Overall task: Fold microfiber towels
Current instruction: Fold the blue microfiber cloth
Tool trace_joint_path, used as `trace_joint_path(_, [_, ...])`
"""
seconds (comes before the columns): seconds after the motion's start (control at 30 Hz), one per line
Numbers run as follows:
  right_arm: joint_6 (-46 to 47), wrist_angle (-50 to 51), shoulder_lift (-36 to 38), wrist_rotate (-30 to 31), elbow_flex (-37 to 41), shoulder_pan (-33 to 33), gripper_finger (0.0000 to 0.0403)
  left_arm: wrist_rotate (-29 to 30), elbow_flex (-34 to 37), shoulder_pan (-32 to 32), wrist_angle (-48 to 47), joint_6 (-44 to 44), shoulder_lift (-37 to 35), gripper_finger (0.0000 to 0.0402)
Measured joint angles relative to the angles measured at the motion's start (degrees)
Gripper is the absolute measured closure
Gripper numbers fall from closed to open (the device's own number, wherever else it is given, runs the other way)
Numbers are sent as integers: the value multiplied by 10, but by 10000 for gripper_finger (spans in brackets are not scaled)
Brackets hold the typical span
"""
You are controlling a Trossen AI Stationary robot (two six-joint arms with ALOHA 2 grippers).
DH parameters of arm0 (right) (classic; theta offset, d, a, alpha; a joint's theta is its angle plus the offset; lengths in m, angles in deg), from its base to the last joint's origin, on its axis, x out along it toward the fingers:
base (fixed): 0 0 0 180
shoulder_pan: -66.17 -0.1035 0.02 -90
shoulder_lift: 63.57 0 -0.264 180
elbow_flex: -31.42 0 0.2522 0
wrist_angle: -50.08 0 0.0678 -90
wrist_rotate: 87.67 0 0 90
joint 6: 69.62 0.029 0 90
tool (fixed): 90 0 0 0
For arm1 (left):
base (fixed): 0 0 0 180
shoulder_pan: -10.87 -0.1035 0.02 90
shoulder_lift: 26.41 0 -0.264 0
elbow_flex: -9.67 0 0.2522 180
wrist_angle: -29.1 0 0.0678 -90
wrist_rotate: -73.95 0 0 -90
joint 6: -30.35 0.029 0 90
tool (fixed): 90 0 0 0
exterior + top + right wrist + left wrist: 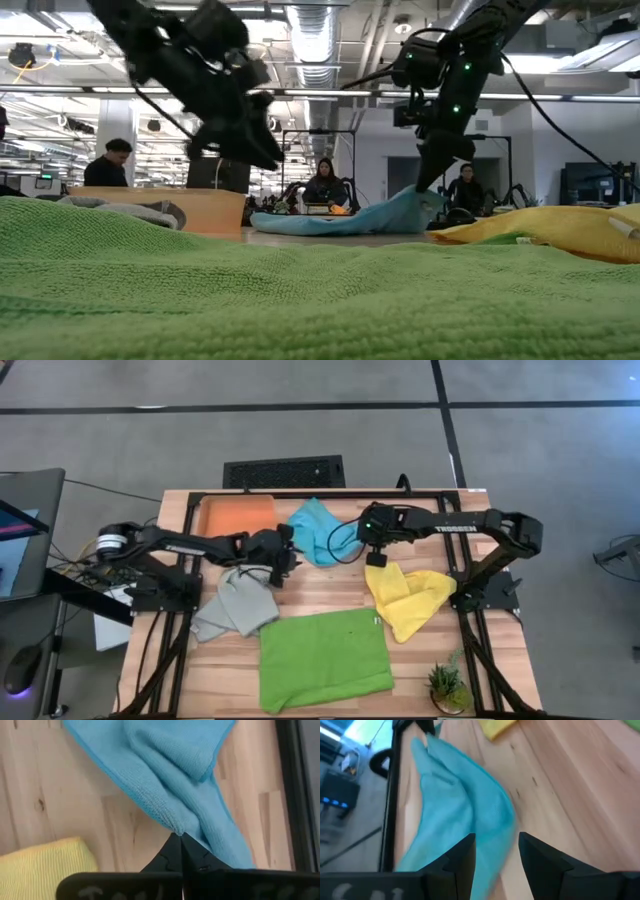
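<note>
The turquoise towel [315,530] is seen crumpled at the upper middle of the high view, close to the worktop's [440,650] far edge and its black frame rail. Its right-hand edge is pinched by the right claw [180,836], whose fingers are closed tight on a fold of the cloth; in the low view that edge is drawn up into a peak under the claw [425,185]. The left claw [496,851] is held open just left of the same towel, nothing between its fingers, the blue cloth lying beneath and ahead of them. In the low view this claw [262,150] is seen raised clear of the surface.

The orange tray [238,515] is placed at the upper left, against the far rail. The grey towel [235,608] is bunched at the left, just below the left arm. The lime green towel [325,658] is spread at the lower middle, its front edge reaching the near edge of the worktop. The yellow towel [408,598] is heaped at the right, just below the right claw. A small potted plant [447,685] is placed in the lower right corner.

Bare wood is left open between the turquoise and green towels, and along the right side between the yellow towel and the plant.
</note>
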State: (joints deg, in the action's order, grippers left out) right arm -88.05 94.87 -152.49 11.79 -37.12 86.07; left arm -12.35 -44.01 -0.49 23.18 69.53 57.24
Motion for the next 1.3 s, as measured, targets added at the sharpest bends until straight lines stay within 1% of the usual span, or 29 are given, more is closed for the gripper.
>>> trace_joint_path(0.07, [0, 4, 0, 0, 0, 0, 397, -26, -20, -11, -10, 5, 27, 258])
trace_joint_path(0.23, [4, 2, -3, 0, 0, 0, 397, -93, -101, -29, -21, -8, 113, 258])
trace_joint_path(0.3, [4, 1, -3, -1, 0, 0, 396, -111, -135, -33, -61, -2, 143, 261])
trace_joint_path(0.37, [4, 0, -3, -1, 0, 0, 396, -114, -174, -34, -103, 5, 174, 267])
trace_joint_path(0.43, [4, 1, -3, -1, 0, 0, 396, -112, -209, -36, -171, 13, 193, 273])
trace_joint_path(0.53, [4, 2, -3, -1, 0, 0, 396, -103, -257, -38, -233, 22, 226, 284])
trace_joint_path(0.63, [4, 1, -3, -1, 0, 1, 396, -89, -293, -39, -263, 22, 252, 292])
trace_joint_path(0.7, [4, -2, -3, -1, 0, 1, 395, -74, -308, -39, -291, 29, 261, 295])
trace_joint_path(0.77, [4, -1, -3, -1, 0, 1, 395, -50, -316, -39, -292, 45, 271, 296])
trace_joint_path(0.83, [4, -1, -3, -1, 0, 1, 395, -40, -316, -39, -305, 54, 271, 296])
trace_joint_path(1.03, [0, 0, -3, -1, 0, 1, 395, -47, -316, -39, -333, 52, 270, 297])
trace_joint_path(1.17, [0, -2, -3, -1, 0, 1, 395, -47, -316, -39, -348, 68, 270, 297])
trace_joint_path(1.3, [0, -1, -3, -1, 0, 1, 395, -32, -316, -39, -345, 71, 266, 297])
